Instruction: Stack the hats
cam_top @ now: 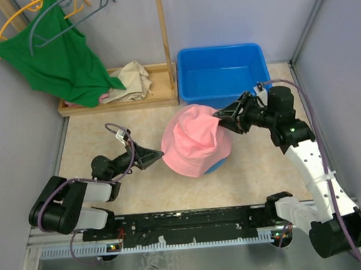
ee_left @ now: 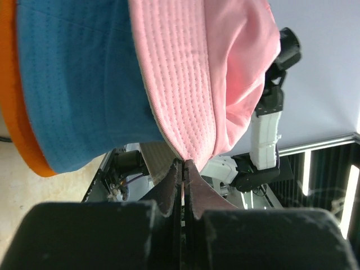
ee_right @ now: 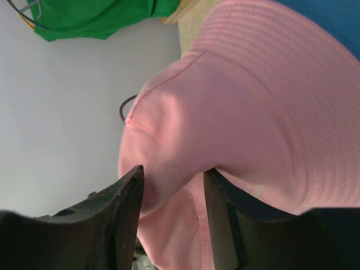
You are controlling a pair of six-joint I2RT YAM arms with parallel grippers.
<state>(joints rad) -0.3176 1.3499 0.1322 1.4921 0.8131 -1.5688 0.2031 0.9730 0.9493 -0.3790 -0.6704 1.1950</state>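
Note:
The pink hat [cam_top: 195, 141] lies on top of the pile in the middle of the table. A sliver of the light blue hat [cam_top: 218, 166] shows under its near right edge. In the left wrist view the pink hat [ee_left: 225, 73] sits over the light blue hat [ee_left: 84, 84], with the bright orange hat [ee_left: 22, 135] under that. The yellow-orange hat is hidden. My left gripper [cam_top: 157, 154] is shut on the pink brim's left edge [ee_left: 184, 163]. My right gripper [cam_top: 224, 120] is open around a thick fold of the pink hat [ee_right: 174, 191] at its far right side.
A blue bin [cam_top: 221, 75] stands just behind the pile and my right gripper. At the back left, a green tank top [cam_top: 62, 57] hangs over a wooden rack base [cam_top: 159, 100] with a beige cloth [cam_top: 132, 79] on it. Walls close in on both sides.

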